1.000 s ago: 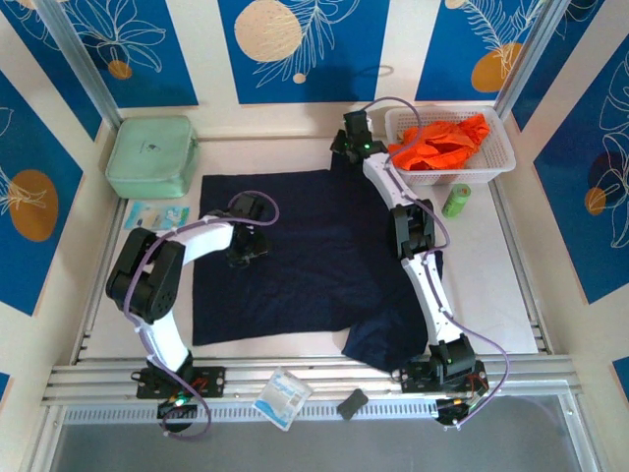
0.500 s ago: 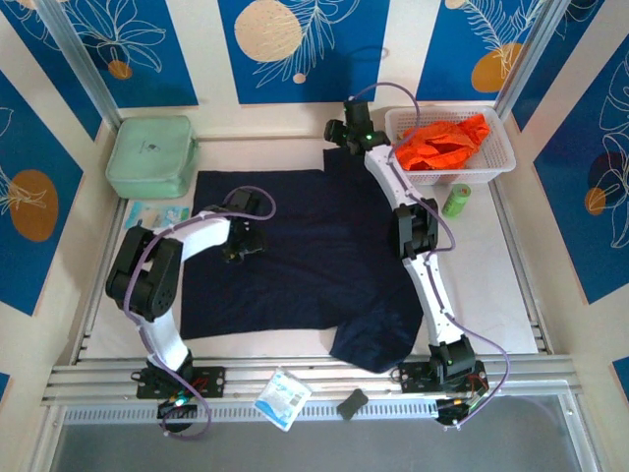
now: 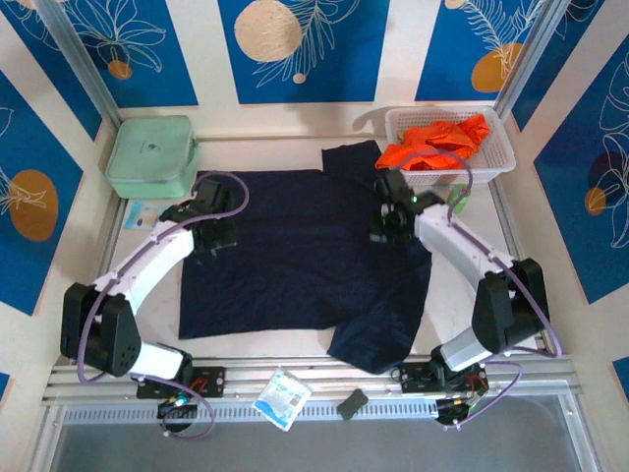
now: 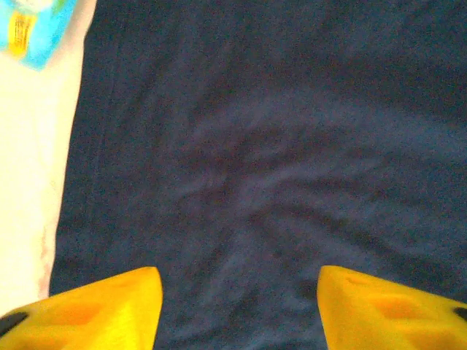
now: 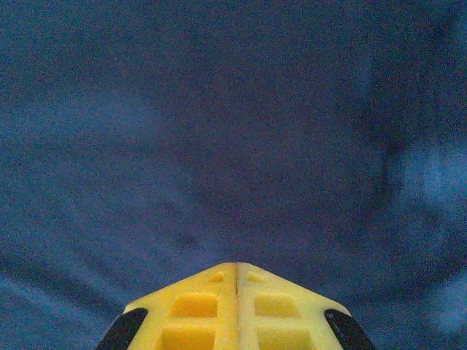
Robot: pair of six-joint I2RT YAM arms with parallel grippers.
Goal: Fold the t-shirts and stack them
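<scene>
The left tool (image 4: 239,295) hangs with its fingers spread over the navy t-shirt (image 3: 295,256), near its left edge. The right tool (image 5: 236,268) is pressed together over the shirt's right side. The shirt lies mostly flat on the surface (image 3: 516,231). The orange t-shirt (image 3: 437,146) sits bunched in a white basket (image 3: 499,162) at the far right.

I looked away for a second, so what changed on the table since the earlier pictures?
The right gripper pulled back from the far edge to the right side of the navy t-shirt, shut and empty. The left gripper slid left over the shirt, open. The orange t-shirt, basket and green case stayed put.
</scene>
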